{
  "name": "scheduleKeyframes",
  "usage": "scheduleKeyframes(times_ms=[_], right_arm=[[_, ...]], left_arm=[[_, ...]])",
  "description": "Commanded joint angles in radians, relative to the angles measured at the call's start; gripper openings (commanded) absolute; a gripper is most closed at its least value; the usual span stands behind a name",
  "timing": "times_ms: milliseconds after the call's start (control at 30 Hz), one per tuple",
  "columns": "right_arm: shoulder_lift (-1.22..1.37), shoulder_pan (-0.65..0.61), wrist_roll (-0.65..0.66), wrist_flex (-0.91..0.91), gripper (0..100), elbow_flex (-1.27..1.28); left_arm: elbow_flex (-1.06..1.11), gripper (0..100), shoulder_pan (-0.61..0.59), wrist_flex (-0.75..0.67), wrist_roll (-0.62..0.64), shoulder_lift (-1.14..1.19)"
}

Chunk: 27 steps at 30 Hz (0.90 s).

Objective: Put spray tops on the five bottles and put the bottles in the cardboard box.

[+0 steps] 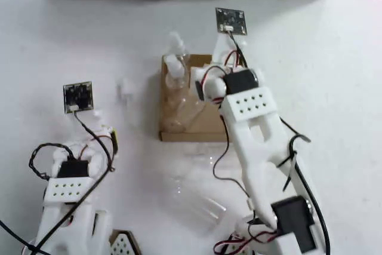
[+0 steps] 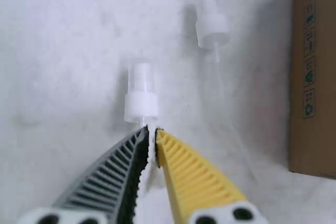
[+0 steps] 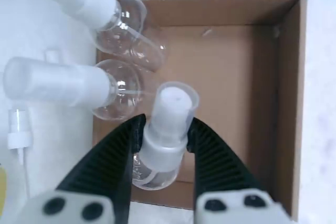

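Note:
My right gripper (image 3: 164,129) is shut on a clear bottle (image 3: 157,174) with a spray top (image 3: 170,111), held upright inside the cardboard box (image 3: 236,77). Two more capped bottles (image 3: 113,95) (image 3: 126,24) lean over the box's wall beside it. In the high view the right arm (image 1: 248,106) reaches over the box (image 1: 206,126). My left gripper (image 2: 151,134) is shut on the thin tube of a white spray top (image 2: 140,98) just over the table. A second loose spray top (image 2: 211,24) lies beyond it, near the box (image 2: 315,77).
Clear uncapped bottles (image 1: 200,198) lie on the table in front of the box, between the two arms. The loose spray top (image 1: 126,88) rests left of the box. A small spray top (image 3: 18,135) shows on the table outside the box wall.

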Motion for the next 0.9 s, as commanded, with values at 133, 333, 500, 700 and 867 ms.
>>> scheduleKeyframes(times_ms=[133,333,500,700,867], right_arm=[[-0.189,-0.016,0.012,-0.194,1.6,0.187],[-0.343,-0.019,0.02,-0.332,1.6,0.362],[-0.423,-0.079,0.08,-0.403,1.6,0.471],[-0.455,-0.117,0.084,-0.435,1.7,0.528],[-0.456,-0.119,0.11,-0.433,1.6,0.531]], left_arm=[[-0.003,2,0.008,-0.034,-0.009,-0.022],[-0.003,2,0.008,-0.034,-0.009,-0.022],[-0.003,2,0.008,-0.034,-0.009,-0.022],[-0.003,2,0.008,-0.034,-0.009,-0.022],[-0.003,2,0.008,-0.034,-0.009,-0.022]])
